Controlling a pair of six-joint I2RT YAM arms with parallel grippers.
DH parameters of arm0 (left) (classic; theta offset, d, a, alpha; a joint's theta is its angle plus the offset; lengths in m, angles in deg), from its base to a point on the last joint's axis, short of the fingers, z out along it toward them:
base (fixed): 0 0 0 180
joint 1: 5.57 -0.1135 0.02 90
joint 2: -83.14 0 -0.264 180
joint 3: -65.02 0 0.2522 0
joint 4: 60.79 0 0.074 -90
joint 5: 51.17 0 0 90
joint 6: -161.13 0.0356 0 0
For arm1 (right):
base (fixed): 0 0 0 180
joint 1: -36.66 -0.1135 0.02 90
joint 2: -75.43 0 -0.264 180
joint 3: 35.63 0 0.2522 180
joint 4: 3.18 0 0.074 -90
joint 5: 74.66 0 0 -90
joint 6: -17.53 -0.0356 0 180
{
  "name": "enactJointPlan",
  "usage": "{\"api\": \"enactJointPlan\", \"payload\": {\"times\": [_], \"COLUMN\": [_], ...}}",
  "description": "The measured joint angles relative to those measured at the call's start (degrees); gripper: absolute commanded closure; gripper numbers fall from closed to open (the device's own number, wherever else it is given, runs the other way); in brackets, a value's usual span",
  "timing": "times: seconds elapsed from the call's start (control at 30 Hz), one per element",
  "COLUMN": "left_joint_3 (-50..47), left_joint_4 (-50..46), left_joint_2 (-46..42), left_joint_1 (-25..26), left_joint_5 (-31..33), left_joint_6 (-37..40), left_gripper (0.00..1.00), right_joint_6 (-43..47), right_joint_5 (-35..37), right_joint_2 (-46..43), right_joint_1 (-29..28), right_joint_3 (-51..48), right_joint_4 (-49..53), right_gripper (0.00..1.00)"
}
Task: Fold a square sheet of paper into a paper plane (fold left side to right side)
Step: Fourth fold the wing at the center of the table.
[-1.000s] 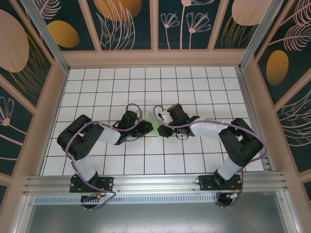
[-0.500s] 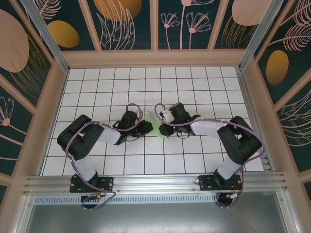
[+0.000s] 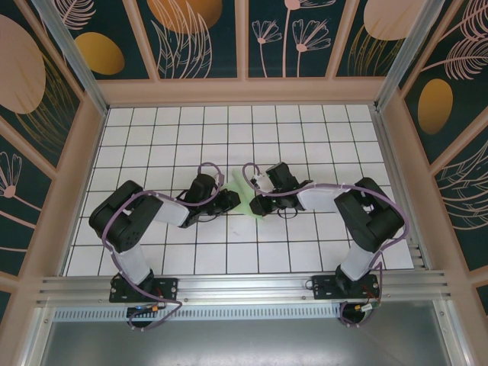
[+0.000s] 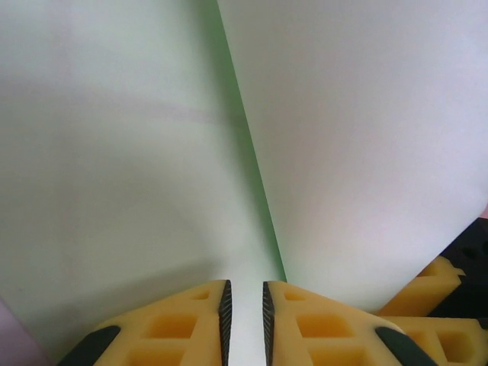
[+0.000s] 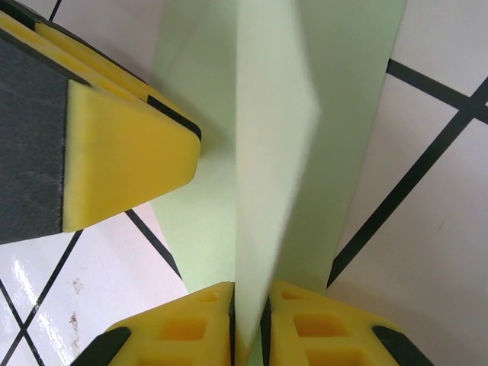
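**Overhead view.** I see the white gridded tabletop inside patterned walls. The left arm and right arm reach inward from their bases and meet near the middle of the grid. The left hand and right hand face each other, close together. The pale green sheet of paper lies between them. The hands cover most of it here, so I cannot tell its outline.

**Left wrist view.** The left hand is slightly open over the sheet of paper. Its yellow fingers stand almost together, with an empty gap between them. A crease runs up from the fingers, with a pale panel on either side.

**Right wrist view.** The right hand is clamped on a folded edge of the sheet of paper, which stands on edge over the tiles. What appears to be a finger of the left hand sits at the upper left, its tip against the paper.
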Motion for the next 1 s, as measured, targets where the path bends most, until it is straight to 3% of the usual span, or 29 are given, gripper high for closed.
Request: {"api": "enactJointPlan", "payload": {"times": [0.4, 1.0], "left_joint_3": [1.8, 7.3], "left_joint_4": [-6.0, -7.0], "left_joint_2": [-7.5, 1.9], "left_joint_1": [0.0, 0.0], "left_joint_5": [-0.9, -2.1], "left_joint_6": [2.0, 2.7], "left_gripper": [0.71, 0.62], "right_joint_6": [0.0, 0.0], "right_joint_5": [-0.4, -0.4], "right_joint_2": [0.0, 0.3], "right_joint_1": [0.0, 0.1], "right_joint_3": [0.0, 0.0], "right_joint_4": [0.0, 0.0], "right_gripper": [0.80, 0.76]}}
